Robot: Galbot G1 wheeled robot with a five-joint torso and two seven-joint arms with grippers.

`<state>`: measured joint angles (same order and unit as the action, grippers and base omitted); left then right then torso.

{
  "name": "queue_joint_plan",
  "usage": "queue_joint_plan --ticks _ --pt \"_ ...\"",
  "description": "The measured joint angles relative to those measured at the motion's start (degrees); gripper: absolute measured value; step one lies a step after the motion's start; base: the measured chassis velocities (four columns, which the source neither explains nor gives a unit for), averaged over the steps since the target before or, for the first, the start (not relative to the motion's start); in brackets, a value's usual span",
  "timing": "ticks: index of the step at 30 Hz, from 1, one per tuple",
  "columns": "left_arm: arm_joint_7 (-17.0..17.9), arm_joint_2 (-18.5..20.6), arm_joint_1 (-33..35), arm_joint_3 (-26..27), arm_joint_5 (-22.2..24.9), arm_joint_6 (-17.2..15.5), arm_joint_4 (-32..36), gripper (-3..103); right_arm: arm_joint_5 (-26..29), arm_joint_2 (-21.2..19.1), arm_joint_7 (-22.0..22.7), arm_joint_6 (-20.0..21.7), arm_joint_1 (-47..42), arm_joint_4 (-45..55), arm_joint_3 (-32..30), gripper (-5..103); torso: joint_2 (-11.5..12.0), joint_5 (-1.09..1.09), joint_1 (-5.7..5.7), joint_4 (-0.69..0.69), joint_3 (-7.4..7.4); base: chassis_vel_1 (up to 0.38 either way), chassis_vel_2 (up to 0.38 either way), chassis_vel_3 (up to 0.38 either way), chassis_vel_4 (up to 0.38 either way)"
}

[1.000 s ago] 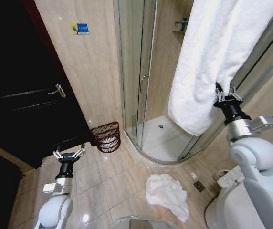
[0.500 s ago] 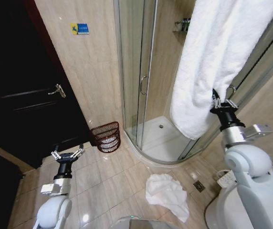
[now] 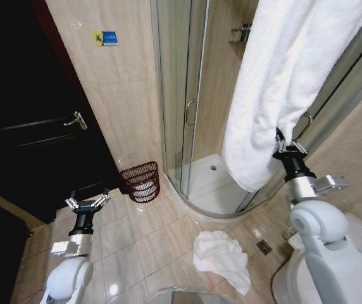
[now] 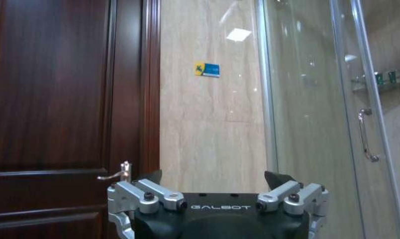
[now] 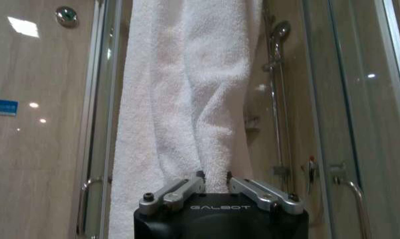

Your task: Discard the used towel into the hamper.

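A large white towel (image 3: 282, 82) hangs down from the top right in front of the shower glass. My right gripper (image 3: 285, 147) is shut on a fold near its lower edge; in the right wrist view the fingertips pinch the towel (image 5: 186, 89) at the gripper (image 5: 213, 175). The hamper (image 3: 141, 181), a round dark reddish-brown open-weave basket, stands on the floor against the wall beside the shower, well left of and below the right gripper. My left gripper (image 3: 87, 203) is open and holds nothing, low at the left, near the dark door; it also appears in the left wrist view (image 4: 213, 177).
A second white towel (image 3: 222, 256) lies crumpled on the tiled floor before the shower tray. The curved glass shower enclosure (image 3: 187, 107) stands to the right of the hamper. A dark wooden door (image 3: 35, 126) is at the left. A floor drain (image 3: 264, 247) and a white fixture (image 3: 295, 278) are at the right.
My right gripper has moved down and a little left, drawing the towel's lower part with it. The left gripper has drifted slightly left.
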<state>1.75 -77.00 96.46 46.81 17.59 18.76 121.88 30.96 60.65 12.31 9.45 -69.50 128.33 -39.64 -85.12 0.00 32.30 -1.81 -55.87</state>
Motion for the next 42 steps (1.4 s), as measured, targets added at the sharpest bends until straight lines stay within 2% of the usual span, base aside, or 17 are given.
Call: queue_joint_plan --ticks 8,18,25,42 --pt "0.09 -0.24 0.99 -1.69 -0.47 0.19 0.44 100 -2.8 3.48 -1.61 -1.36 -2.32 -2.04 0.29 4 0.0 0.0 0.0 0.0 0.0 0.0 0.0 0.0 0.0" --pt "0.16 0.96 0.8 -1.18 2.21 -3.59 3.64 100 -8.46 9.35 -2.63 -3.7 -7.34 -2.46 1.14 4 0.0 0.0 0.0 0.0 0.0 0.0 0.0 0.0 0.0" --pt "0.45 1.09 1.2 -1.89 2.28 -4.84 4.93 100 -10.91 12.39 -2.9 -4.33 -10.44 -2.4 1.05 4 0.0 0.0 0.0 0.0 0.0 0.0 0.0 0.0 0.0" --pt "0.84 4.33 2.62 -0.55 5.29 -5.04 6.54 100 -17.64 20.28 -4.39 -8.27 -18.35 -0.49 1.43 4 0.0 0.0 0.0 0.0 0.0 0.0 0.0 0.0 0.0"
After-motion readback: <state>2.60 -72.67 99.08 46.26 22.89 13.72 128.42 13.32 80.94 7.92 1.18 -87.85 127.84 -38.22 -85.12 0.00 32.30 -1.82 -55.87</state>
